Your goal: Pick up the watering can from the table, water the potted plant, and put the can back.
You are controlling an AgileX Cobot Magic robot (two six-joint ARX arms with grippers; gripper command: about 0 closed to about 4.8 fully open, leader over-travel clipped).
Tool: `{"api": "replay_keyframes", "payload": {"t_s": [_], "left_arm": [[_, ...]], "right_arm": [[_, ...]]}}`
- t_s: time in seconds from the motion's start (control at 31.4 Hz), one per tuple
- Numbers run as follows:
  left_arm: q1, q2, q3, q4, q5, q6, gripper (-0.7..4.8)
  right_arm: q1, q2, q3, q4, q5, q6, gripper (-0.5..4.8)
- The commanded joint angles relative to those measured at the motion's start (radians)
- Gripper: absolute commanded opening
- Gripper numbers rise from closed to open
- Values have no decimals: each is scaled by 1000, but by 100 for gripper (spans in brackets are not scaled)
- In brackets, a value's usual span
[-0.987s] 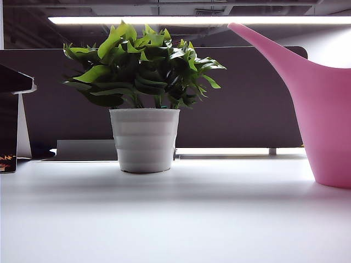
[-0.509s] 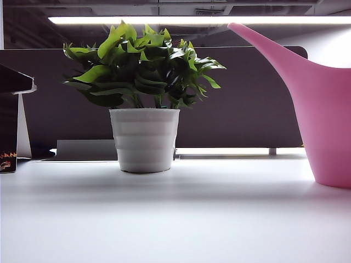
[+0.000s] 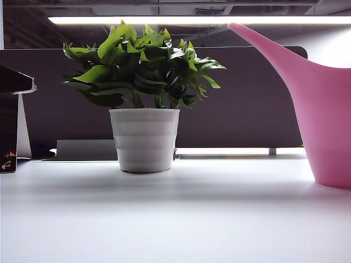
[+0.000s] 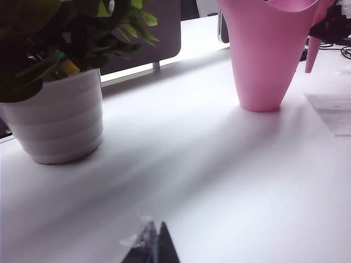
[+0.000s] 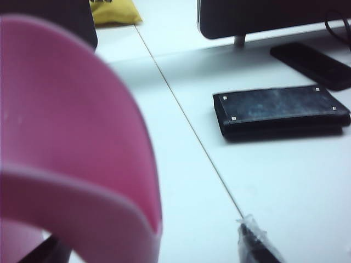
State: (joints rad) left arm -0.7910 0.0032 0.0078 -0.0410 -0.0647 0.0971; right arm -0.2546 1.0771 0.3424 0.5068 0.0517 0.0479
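Note:
The pink watering can point(image 3: 323, 120) stands on the white table point(image 3: 175, 219) at the right, its long spout rising to the left. The potted plant point(image 3: 143, 93), leafy green in a white ribbed pot, stands left of centre. Only the tip of my left gripper shows in the exterior view. My left gripper point(image 4: 155, 241) is shut, low over bare table, with the pot point(image 4: 60, 120) and the can point(image 4: 263, 55) well ahead of it. My right gripper point(image 5: 151, 246) is open, its fingers wide apart on either side of the can's pink handle band point(image 5: 71, 137). One fingertip point(image 5: 255, 244) stands clear of the pink plastic.
A black flat case point(image 5: 279, 109) and a dark slab point(image 5: 318, 63) lie on the table beyond the right gripper, near a monitor foot point(image 5: 238, 38). A yellow object point(image 5: 112, 13) sits farther off. A dark partition point(image 3: 247, 98) runs behind the plant. A paper sheet point(image 4: 332, 112) lies beside the can.

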Motion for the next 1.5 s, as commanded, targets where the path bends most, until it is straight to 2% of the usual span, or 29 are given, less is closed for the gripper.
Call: {"api": "replay_keyframes", "payload": {"t_s": [0.03, 0.22, 0.35, 0.48, 0.51, 0.57, 0.6, 0.76, 0.86, 1.24, 1.5], "left_arm": [[0, 1, 0, 13, -2, 0, -5], [0, 1, 0, 13, -2, 0, -5], [0, 1, 0, 13, -2, 0, -5], [0, 1, 0, 13, -2, 0, -5], [0, 1, 0, 13, -2, 0, -5], [0, 1, 0, 13, -2, 0, -5], [0, 1, 0, 13, -2, 0, -5], [0, 1, 0, 13, -2, 0, -5], [0, 1, 0, 13, -2, 0, -5], [0, 1, 0, 13, -2, 0, -5], [2, 1, 1, 13, -2, 0, -5]], "right_arm": [[-14, 23, 5, 53, -53, 4, 386], [-15, 72, 5, 106, -55, 4, 385], [-15, 95, 5, 134, -55, 4, 286], [-15, 96, 5, 149, -55, 4, 264], [-15, 96, 5, 150, -55, 4, 245], [-15, 96, 5, 153, -55, 4, 160], [-15, 96, 5, 153, -55, 4, 136], [-15, 96, 5, 157, -83, 4, 29], [-15, 96, 5, 157, -85, 4, -4], [-16, 31, 8, 204, -84, 53, -5], [-16, -74, 59, 121, -77, 44, -5]]}}
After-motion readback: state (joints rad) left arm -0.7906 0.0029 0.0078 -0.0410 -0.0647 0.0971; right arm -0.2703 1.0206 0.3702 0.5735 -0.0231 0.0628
